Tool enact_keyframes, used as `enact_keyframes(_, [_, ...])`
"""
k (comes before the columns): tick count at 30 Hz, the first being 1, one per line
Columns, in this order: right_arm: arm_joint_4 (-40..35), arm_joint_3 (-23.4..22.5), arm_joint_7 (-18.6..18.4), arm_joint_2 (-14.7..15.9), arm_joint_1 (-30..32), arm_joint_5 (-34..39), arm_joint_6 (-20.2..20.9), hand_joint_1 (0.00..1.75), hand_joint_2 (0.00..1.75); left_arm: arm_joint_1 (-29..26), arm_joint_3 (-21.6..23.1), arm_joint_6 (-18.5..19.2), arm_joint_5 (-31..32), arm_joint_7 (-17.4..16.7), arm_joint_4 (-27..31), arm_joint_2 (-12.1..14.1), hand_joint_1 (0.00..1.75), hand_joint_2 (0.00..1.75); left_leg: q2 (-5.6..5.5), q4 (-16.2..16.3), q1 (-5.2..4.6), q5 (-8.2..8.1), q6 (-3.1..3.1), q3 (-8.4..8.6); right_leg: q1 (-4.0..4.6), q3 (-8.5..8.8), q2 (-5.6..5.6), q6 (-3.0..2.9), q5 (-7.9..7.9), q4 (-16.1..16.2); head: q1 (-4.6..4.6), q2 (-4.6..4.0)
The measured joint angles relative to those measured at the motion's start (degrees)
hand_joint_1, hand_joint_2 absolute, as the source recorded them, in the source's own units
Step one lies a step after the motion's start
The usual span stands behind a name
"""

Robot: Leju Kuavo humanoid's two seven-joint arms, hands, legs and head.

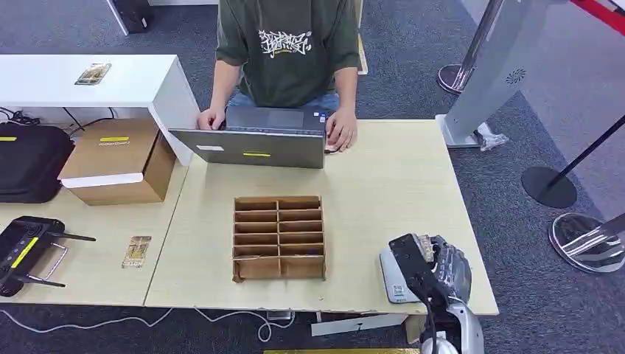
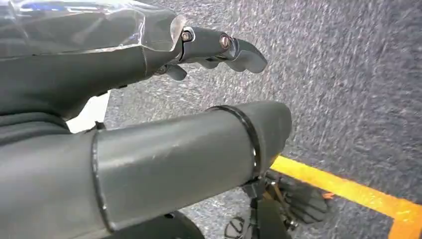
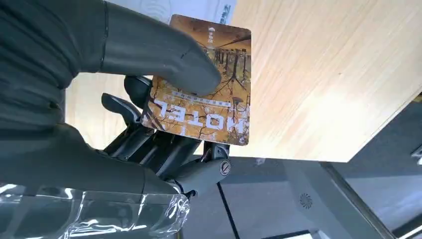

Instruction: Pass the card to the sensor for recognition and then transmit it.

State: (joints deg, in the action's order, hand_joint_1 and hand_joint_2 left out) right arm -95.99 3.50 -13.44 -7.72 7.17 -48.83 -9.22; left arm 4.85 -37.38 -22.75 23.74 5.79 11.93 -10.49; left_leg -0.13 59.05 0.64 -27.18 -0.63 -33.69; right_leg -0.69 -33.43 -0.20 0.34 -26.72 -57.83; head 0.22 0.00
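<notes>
My right hand (image 1: 435, 265) hovers at the table's front right corner, just above the white and grey card sensor (image 1: 393, 282). In the right wrist view that hand (image 3: 74, 149) pinches an orange-brown hotel card (image 3: 204, 84) between thumb (image 3: 159, 55) and fingers (image 3: 164, 149), the card held flat over the wooden tabletop (image 3: 308, 89), with the sensor's white edge (image 3: 189, 7) beyond it. My left hand (image 2: 74, 74) hangs over grey carpet with its fingers apart and holds nothing.
A cardboard slotted organizer (image 1: 278, 237) stands mid-table. A person (image 1: 287, 44) sits behind a grey laptop (image 1: 254, 144) at the far edge. Another card (image 1: 136, 251), a black controller (image 1: 26, 251), a cardboard box (image 1: 118, 158) and a black bag (image 1: 29, 158) lie left. Stanchion bases (image 1: 549, 186) stand right.
</notes>
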Motion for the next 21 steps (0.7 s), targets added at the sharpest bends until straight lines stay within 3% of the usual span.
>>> enact_keyframes(4, [-1.4,0.4,-0.8,0.0,1.5,0.1,0.1,1.71,1.75,-0.1,-0.4,-1.9,-0.2,1.6,0.0,-0.7,0.0,0.0,0.0,0.0,0.0,0.0,0.0,0.0,0.0,0.01,0.0,0.0,0.0,0.0,0.02,0.0])
enact_keyframes(21, [0.9,0.9,-1.3,0.0,2.0,5.3,1.2,1.75,1.75,0.3,-0.9,-2.0,-0.2,2.8,0.0,-1.8,0.0,0.0,0.01,0.0,0.0,0.0,0.0,0.0,0.0,0.01,0.02,0.0,0.0,0.0,0.0,0.0])
